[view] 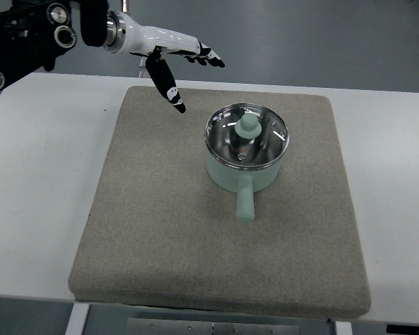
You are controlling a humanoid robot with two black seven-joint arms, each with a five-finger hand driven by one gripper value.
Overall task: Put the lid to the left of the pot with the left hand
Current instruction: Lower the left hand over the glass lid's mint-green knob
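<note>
The pot (246, 157) sits on the gray mat (160, 230), and its handle sticks out toward the near edge of the mat. The lid (247, 132) is on top of the pot. The left hand (173, 57) is up beyond the pot, to its left. Its fingers are spread out and hold nothing.

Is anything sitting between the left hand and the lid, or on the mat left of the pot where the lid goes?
Nothing visible. The left hand hovers open over the mat's far edge, and only bare mat lies between it and the lid, which sits on the pot. The mat left of the pot is bare too.
</note>
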